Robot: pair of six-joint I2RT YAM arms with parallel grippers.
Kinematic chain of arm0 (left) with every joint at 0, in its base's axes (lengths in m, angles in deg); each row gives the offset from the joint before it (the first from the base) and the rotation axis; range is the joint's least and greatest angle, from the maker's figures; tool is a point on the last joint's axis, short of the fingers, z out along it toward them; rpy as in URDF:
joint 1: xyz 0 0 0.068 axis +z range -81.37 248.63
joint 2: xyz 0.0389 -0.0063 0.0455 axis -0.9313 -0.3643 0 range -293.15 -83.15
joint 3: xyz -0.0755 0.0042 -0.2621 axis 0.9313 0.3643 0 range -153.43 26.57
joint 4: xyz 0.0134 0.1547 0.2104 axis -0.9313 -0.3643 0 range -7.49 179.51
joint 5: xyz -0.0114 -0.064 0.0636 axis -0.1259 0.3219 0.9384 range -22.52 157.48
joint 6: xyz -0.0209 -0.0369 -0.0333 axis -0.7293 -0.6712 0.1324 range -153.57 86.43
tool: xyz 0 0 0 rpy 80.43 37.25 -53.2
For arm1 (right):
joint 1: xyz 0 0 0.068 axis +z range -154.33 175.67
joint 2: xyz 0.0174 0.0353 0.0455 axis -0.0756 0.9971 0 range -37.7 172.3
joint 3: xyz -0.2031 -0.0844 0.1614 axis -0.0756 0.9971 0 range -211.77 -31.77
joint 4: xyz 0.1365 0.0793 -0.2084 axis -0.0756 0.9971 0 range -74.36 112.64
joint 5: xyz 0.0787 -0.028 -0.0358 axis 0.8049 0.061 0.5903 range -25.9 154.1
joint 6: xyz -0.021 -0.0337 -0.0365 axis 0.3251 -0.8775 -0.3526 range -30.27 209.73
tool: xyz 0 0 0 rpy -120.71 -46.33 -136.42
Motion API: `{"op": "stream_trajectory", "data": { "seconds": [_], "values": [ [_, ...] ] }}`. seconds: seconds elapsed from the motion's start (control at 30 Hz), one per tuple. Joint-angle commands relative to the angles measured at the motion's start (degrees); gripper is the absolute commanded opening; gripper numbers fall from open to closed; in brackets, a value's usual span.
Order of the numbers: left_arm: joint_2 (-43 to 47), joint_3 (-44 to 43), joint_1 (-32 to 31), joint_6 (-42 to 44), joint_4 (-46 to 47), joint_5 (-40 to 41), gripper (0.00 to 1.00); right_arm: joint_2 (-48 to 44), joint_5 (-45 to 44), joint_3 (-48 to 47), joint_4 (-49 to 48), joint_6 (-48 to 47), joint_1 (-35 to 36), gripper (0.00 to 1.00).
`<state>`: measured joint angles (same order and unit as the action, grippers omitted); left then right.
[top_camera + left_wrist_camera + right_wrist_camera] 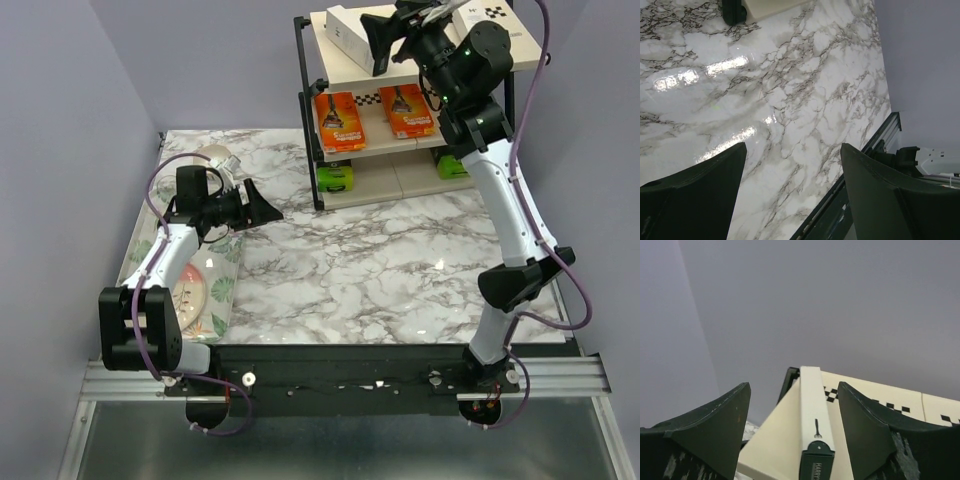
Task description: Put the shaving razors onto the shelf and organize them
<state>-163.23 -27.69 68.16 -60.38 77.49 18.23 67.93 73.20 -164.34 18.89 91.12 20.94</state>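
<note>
While left and right jaws gape empty, a slim white box [811,400] tops the beige shelf [772,445].

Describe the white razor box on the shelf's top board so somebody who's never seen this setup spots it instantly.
At the far edge of the marble table stands a three-tier shelf. On its top board, toward the left end, lies a slim white box, just ahead of the open right gripper. Unlike the orange packs one tier below, it is white with a dark end.
</note>
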Motion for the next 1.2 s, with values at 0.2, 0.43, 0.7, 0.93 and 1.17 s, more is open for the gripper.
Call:
{"op": "stream_trajectory", "data": {
  "seconds": [0.2, 0.43, 0.7, 0.93, 1.17],
  "values": [
    [2.0, 2.8, 2.1, -2.6, 4.4, -1.0, 0.85, -0.2, -1.8, 5.0, 8.0, -3.8, -0.1, 0.78],
    [2.2, 2.9, 2.7, -3.1, 4.8, -1.1, 0.85, 1.0, -7.0, 5.8, 9.8, 0.3, -0.2, 0.69],
    [2.5, 3.5, 3.2, -3.3, 4.6, -1.2, 0.85, 2.3, -6.0, 5.5, 13.8, 11.8, -2.7, 0.46],
    [2.6, 4.2, 3.5, -3.4, 5.0, -1.2, 0.85, 1.7, -6.4, 6.5, 14.2, 11.4, -2.8, 0.56],
    [2.5, 4.0, 3.7, -4.0, 5.5, -1.3, 0.85, -1.4, -8.8, 9.4, 11.5, 11.0, -3.4, 0.61]
  ]
}}
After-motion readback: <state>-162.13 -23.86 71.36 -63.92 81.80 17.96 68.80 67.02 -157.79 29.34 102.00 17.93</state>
